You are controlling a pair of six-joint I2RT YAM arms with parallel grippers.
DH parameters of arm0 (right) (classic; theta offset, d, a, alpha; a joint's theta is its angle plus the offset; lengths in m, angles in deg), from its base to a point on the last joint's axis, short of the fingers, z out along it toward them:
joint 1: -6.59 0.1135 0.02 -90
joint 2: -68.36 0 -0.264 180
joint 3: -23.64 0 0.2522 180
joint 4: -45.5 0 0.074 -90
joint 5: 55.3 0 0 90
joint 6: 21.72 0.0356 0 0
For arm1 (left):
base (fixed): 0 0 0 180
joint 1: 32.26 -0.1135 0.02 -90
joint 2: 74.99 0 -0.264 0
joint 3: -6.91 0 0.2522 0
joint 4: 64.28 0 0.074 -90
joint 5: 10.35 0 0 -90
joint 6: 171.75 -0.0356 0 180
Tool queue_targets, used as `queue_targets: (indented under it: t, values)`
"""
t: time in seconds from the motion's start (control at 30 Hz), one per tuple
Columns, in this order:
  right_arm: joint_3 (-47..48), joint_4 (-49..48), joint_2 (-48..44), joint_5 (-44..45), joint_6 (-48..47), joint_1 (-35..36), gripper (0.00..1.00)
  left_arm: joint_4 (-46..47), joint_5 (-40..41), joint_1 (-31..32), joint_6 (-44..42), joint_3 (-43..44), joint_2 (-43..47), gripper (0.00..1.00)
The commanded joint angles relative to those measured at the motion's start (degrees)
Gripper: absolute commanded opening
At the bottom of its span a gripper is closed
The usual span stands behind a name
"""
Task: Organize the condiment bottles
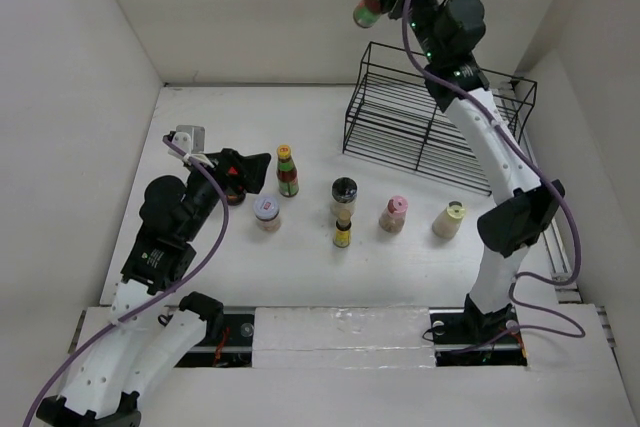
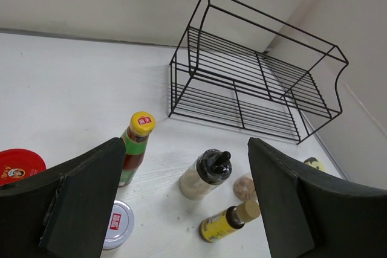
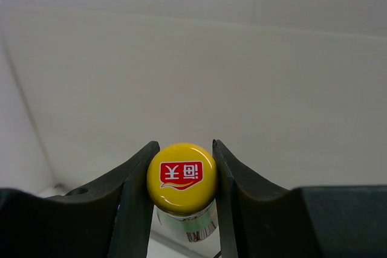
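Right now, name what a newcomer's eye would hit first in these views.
The right gripper holds a yellow-capped bottle high in the air, near the black wire rack at the far right. Below, the left gripper hangs open beside a red-lidded jar, with a row of bottles standing mid-table.

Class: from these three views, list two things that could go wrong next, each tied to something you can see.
1. The right pincer grips the raised bottle below its yellow cap, high near the wire rack; a slip could drop it onto the wires or table.
2. The open left pincer hangs close to the standing yellow-capped bottle and the red-lidded jar; a careless move might topple one.
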Motion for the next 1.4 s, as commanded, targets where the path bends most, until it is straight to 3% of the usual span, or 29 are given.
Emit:
queue_targets:
  t: [0.0, 0.13, 0.23, 0.93, 1.37]
  values:
    - [10.7, -2.1, 3.1, 3.9, -0.3, -2.6, 0.08, 2.8, -1.2, 0.1, 0.5, -0.3, 1.1, 0.78]
    - [20.6, 2.9, 9.2, 3.9, 0.3, -6.0, 0.08, 2.8, -0.6, 0.1, 0.5, -0.3, -0.1, 0.78]
    - [22.2, 4.0, 9.8, 2.6, 0.9, -7.6, 0.08, 2.8, -1.2, 0.1, 0.5, -0.3, -0.1, 0.78]
    - [3.7, 4.0, 7.9, 0.2, -1.0, -8.4, 0.07, 2.8, -1.8, 0.1, 1.0, -0.3, -0.7, 0.78]
    - [0.6, 6.4, 10.1, -0.5, -1.0, -7.8, 0.08, 2.8, -1.8, 0.1, 1.0, -0.3, -1.2, 0.78]
